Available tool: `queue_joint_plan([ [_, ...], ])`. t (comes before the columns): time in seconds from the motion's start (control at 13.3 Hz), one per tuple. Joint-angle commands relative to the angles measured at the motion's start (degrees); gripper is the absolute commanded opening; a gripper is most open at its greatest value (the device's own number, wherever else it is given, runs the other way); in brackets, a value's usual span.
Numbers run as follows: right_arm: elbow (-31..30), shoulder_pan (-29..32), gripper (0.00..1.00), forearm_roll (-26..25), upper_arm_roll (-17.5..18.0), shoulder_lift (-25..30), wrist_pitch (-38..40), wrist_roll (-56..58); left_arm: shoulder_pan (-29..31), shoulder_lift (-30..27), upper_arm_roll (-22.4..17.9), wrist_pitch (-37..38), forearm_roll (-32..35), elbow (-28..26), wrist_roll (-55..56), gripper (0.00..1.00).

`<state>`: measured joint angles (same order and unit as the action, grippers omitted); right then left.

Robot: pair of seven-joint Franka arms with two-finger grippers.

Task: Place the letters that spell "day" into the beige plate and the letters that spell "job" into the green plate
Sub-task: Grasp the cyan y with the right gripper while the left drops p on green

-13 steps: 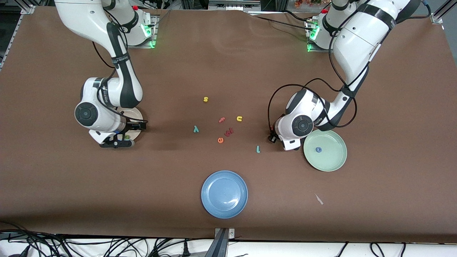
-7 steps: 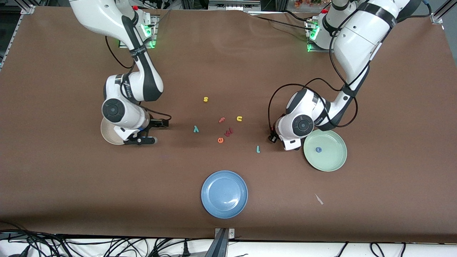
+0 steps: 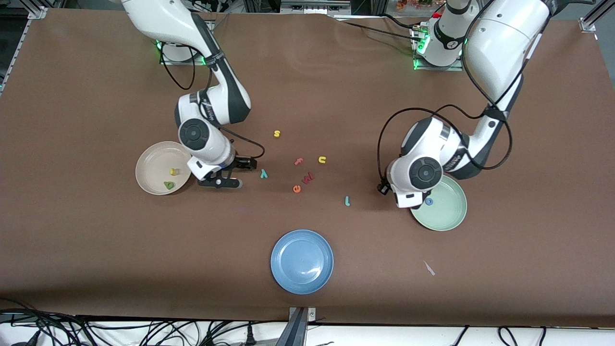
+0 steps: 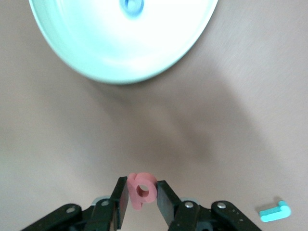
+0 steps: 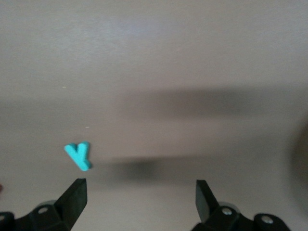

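Two steps run at once; the left gripper [image 4: 143, 204] carries the red b [image 4: 141, 190] toward the green plate [image 3: 451, 214], and the right gripper [image 5: 139, 192] is lining up on the teal y [image 3: 263, 173]

The b is pinched between the left fingers, clear of the table; in the front view that hand hangs over the plate's edge toward the table's middle, while its wrist view shows the plate a little ahead of the fingers, so I judge it needs a short carry further over the plate before letting go; the blue o [image 3: 429, 202] already lies in that plate; the teal l [image 3: 347, 201] lies on the table between the plate and the loose letters, not yet taken

The right fingers stand wide with nothing between them, low over the table between the beige plate [image 3: 149, 166] and the y; in its wrist view the y sits just off one fingertip, not between the two, so the next move calls for a small shift to centre the letter before dropping and closing; the letter is tiny and flat, so the fingers must come right down to the cloth

The yellow a [image 3: 173, 171] and green d [image 3: 169, 184] lie in the beige plate; the right arm bends down from its base with the wrist pointing at the table; the left arm does likewise
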<state>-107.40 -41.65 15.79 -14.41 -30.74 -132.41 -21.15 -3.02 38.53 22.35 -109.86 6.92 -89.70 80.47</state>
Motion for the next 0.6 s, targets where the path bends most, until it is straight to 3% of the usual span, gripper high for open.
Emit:
queue_joint_plan([
  [0.0,5.0,-1.94,1.0,0.83,-0.27,-3.7,0.05,-2.75,3.36,-0.12,-0.03,1.93,0.99,2.25,-9.16,0.07],
  [0.53,10.64,-4.32,0.95,0.47,-0.27,-10.21,-1.53,-2.4,9.69,0.05,-0.2,1.93,1.08,2.25,-25.79,0.07],
])
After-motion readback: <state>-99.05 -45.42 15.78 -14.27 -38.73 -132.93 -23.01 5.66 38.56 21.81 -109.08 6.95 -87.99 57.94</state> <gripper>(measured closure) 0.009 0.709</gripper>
